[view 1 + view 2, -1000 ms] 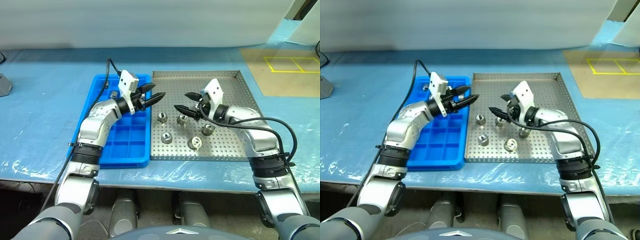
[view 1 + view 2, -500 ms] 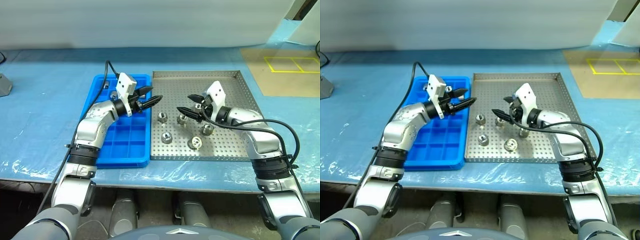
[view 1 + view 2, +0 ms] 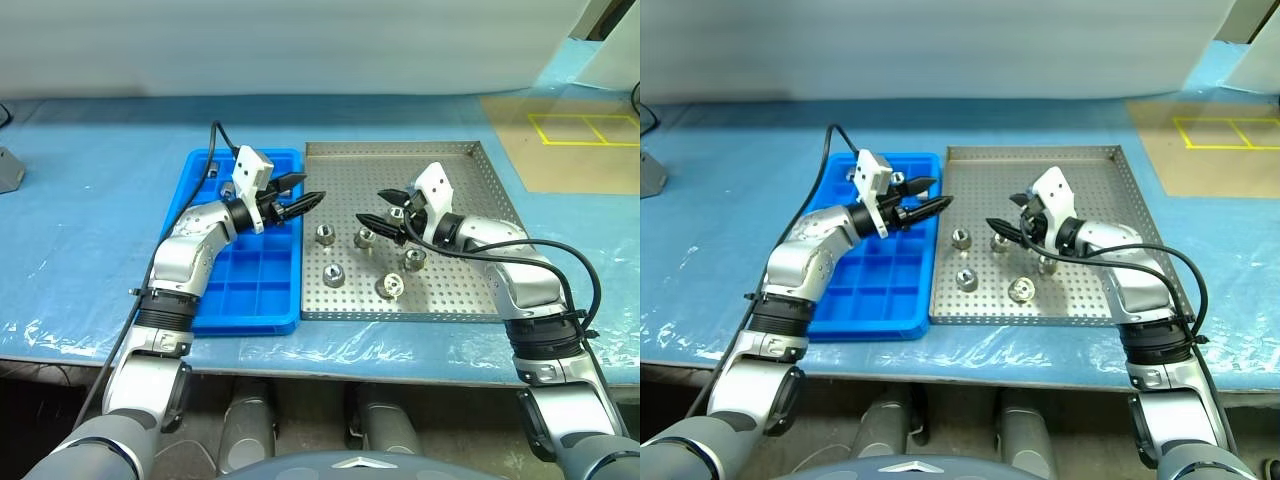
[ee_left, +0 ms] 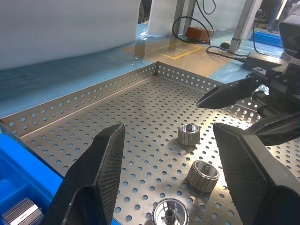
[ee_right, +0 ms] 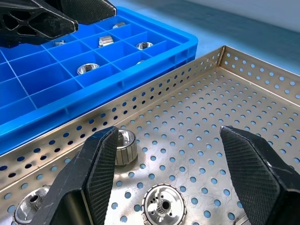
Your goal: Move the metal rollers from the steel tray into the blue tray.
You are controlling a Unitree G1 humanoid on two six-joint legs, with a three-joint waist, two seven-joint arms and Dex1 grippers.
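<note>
Both hands empty, jaws apart, hovering above the trays and pointing at each other. Left hand hangs over the seam where the blue tray's right edge meets the steel tray, fingers aimed right. Right hand sits over the middle of the steel tray, fingers aimed left, open wider than the left one. Neither touches a roller.

Nearest: bench front edge under wrinkled blue plastic sheet. On it, blue tray on the left and steel tray on the right, side by side, edges touching or nearly so.

Metal rollers loose on the steel tray's perforated floor, in its front-middle part: two near the front at, one by the right forearm at, two further back at and, the last just under the right hand's fingertips. Another looks to be behind the right hand, mostly hidden. Some stand on end, some lie tilted; hard to tell which for each.

Right wrist view: rollers already in the blue tray's far compartments, e.g. and; near compartments look bare. Left wrist view shows one roller in a blue cell by the tray edge.

Far: rear half of the steel tray bare, then blue sheet, a white wall, and yellow floor tape at the right rear.
</note>
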